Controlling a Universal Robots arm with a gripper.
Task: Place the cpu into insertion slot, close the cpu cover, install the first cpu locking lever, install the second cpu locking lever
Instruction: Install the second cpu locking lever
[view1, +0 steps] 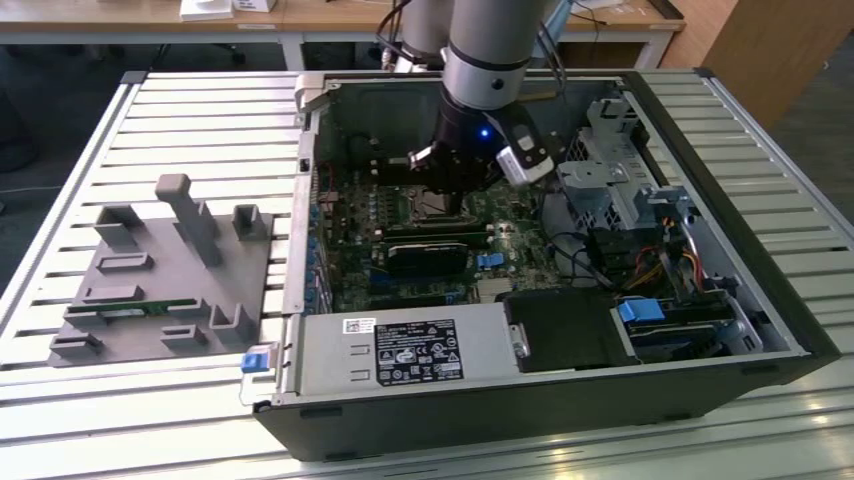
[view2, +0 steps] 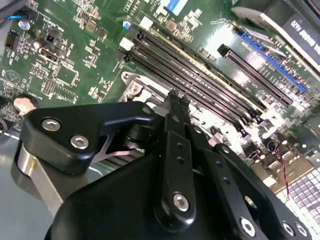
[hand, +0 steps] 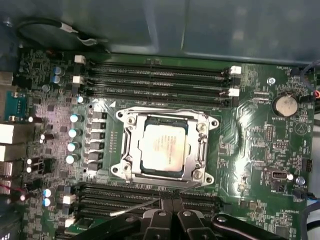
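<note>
Here the pincer (hand: 171, 202) is hanging just off one edge of the insertion slot (hand: 165, 145), its black fingers (view2: 176, 107) pressing together at the tips, clenched with nothing visible between them. In the second wrist view the tips are sitting at the socket's metal rim, beside the long memory slots (view2: 200, 85). A thin wire lever (hand: 145, 206) is lying slantwise near the fingertips in the first wrist view; whether they are touching it is hard to make out.

The cpu (hand: 162, 146) is lying flat in the slot, its silvery top facing up and its edges squared with the socket. The cpu cover (hand: 131, 145) is lying closed around it, framing the chip.

In the exterior view the arm (view1: 487, 60) is reaching down into the open computer case (view1: 747, 250) and partly hiding the socket. The case is resting on the slatted surface (view1: 200, 110), with a grey fixture block (view1: 167, 275) well apart at the exterior view's left.
</note>
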